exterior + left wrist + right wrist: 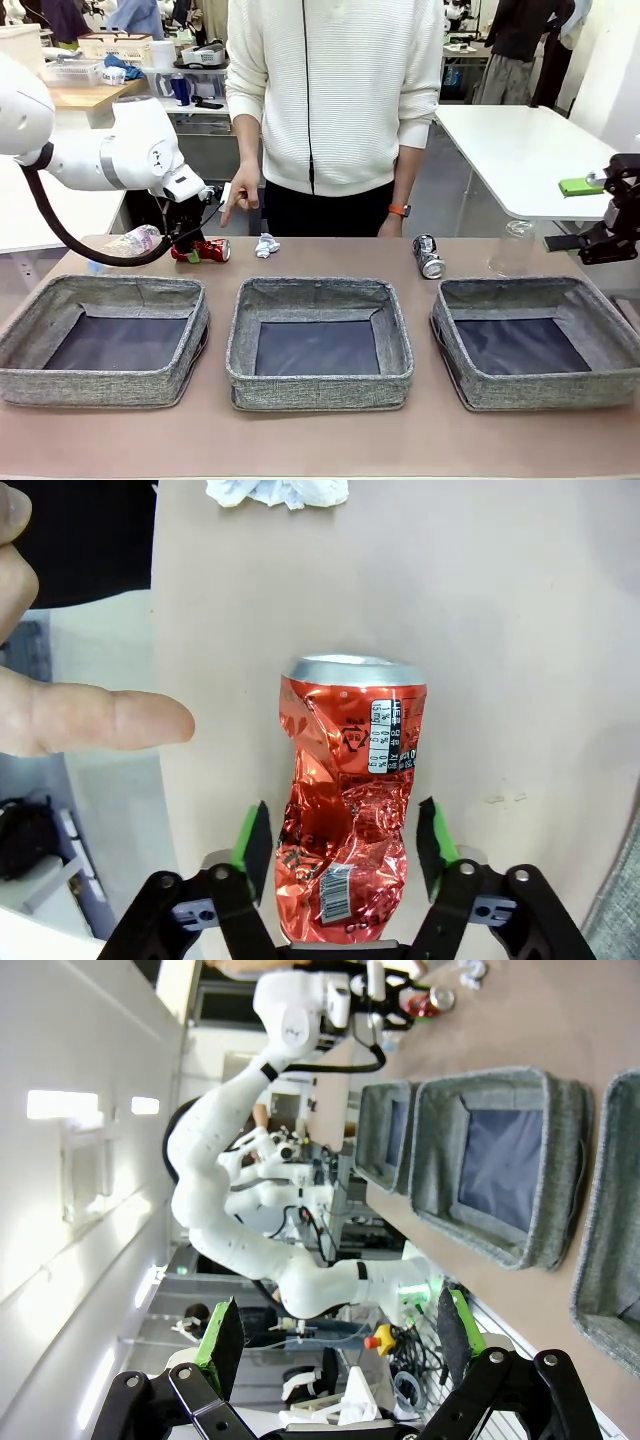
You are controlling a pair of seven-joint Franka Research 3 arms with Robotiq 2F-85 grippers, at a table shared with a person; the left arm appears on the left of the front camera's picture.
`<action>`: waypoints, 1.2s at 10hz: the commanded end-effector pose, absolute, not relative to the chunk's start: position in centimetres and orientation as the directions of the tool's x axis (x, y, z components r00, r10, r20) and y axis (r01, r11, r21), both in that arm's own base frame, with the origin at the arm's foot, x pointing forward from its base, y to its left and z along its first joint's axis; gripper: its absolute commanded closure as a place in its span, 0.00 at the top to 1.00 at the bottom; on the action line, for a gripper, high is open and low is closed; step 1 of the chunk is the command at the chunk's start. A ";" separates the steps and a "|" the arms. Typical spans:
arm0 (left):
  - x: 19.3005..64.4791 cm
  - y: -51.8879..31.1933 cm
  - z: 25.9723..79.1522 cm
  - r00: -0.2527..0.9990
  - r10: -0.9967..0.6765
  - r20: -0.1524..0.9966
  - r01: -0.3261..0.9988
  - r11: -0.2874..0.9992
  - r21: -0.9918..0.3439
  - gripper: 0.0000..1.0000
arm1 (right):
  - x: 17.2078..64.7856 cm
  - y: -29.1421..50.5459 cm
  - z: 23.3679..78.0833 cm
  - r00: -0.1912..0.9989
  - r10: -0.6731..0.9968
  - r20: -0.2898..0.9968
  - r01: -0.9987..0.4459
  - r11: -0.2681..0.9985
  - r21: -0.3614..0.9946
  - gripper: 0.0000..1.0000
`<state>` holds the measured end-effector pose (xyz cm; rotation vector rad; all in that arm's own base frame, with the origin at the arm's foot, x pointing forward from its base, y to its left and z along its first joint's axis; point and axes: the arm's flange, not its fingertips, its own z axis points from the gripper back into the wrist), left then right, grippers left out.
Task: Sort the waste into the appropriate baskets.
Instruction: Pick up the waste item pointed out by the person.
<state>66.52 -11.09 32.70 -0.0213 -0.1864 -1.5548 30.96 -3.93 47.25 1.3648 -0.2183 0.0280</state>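
As the red can [345, 800] is lying lengthwise between its fingers, the left hand [341, 830] is straddling it, not yet clenched, while the right hand [340, 1320] is hanging released, well apart.

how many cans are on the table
2: a crushed red metal can lies far left between the fingers of the left gripper; a dark printed metal can lies right of centre. None looks hidden.
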 end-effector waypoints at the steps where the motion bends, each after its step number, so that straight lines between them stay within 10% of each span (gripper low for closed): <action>1: 67.1 -11.1 32.9 0.001 -0.992 0.128 0.995 0.014 0.098 0.00 | 31.2 -3.8 47.5 0.975 -0.110 0.194 -0.170 0.195 0.966 1.00; 8: 66.5 -11.3 34.3 0.070 -0.985 0.159 0.994 0.083 0.075 0.00 | 31.2 -3.8 47.5 0.975 -0.110 0.194 -0.170 0.195 0.966 1.00; 12: 55.5 -11.7 44.0 0.178 -0.963 0.203 0.979 0.194 0.059 0.00 | 31.2 -3.8 47.5 0.975 -0.110 0.194 -0.170 0.195 0.966 1.00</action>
